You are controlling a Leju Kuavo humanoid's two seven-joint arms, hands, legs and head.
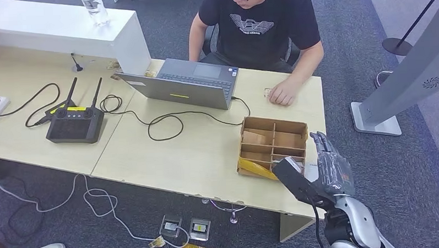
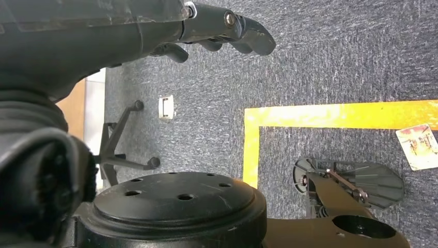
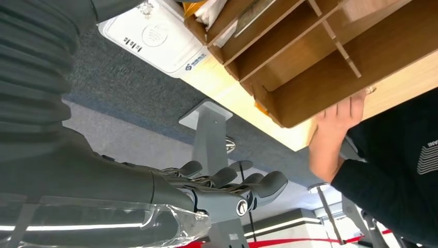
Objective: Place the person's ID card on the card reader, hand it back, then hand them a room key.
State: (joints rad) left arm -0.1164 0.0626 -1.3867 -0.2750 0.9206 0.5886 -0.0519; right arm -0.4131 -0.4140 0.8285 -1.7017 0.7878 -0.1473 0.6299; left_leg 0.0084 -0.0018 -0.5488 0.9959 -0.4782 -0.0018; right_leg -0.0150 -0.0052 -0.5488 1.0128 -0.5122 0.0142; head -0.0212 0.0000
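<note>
Robot's right hand [image 1: 330, 163] up at lower right of head view, just off the desk's [image 1: 196, 152] near right corner — fingers straight, slightly apart, holding nothing. Right wrist view agrees: fingers [image 3: 232, 181] extended side by side, empty.

Left hand [image 2: 222, 26] hangs low over grey carpet w/ yellow floor tape [image 2: 330, 116]; fingers lightly curled, nothing in them as far as I can tell.

White card reader [image 3: 155, 39] sits at desk edge just beside the wooden divider box [image 1: 273, 144], upper left of right wrist view. Nothing lying on its visible face.

Person [image 1: 258, 23] seated behind laptop [image 1: 183, 86], upper centre; their hand [image 1: 282, 93] rests on desk beyond the box. Something small by that hand — maybe the ID card, too small to tell. Room key: can't pick it out; could be in the box.

Judgement: first step, ID not yet taken. Next move — right hand must reach past the box toward person's hand and receive the card, then bring it back to the reader.
</note>
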